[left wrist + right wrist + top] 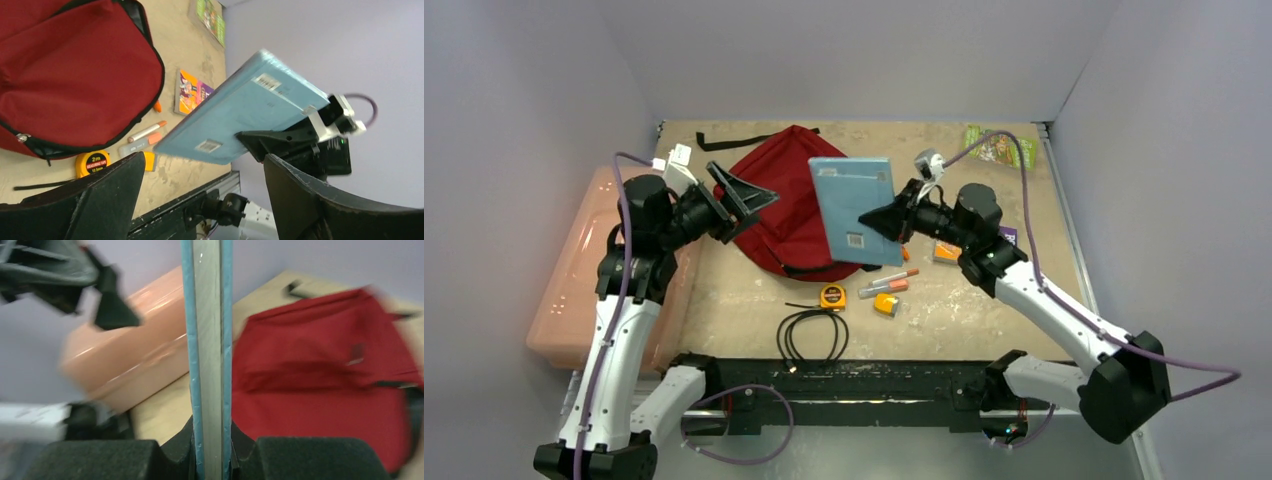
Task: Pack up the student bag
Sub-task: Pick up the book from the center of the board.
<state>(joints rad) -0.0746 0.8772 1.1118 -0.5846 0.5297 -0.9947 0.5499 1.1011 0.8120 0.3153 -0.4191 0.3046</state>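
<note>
The student bag [784,215], a dark red soft backpack with black zippers, lies flat at the back middle of the table. It also shows in the left wrist view [75,75] and the right wrist view [325,380]. A light blue book [856,210] is held up in the air just right of the bag, its cover tilted toward the camera. My right gripper [886,218] is shut on the book's right edge; up close, the pads [280,455] press both covers of the book [207,340]. My left gripper [749,205] hovers open over the bag's left side, holding nothing, with the book [245,110] beyond its fingers.
A pale pink plastic box [574,280] sits along the left edge. In front of the bag lie a yellow tape measure [832,296], a coiled black cable [812,335], markers [889,283] and a small orange item [885,304]. A green packet [996,147] lies back right, a colourful booklet [192,92] under the right arm.
</note>
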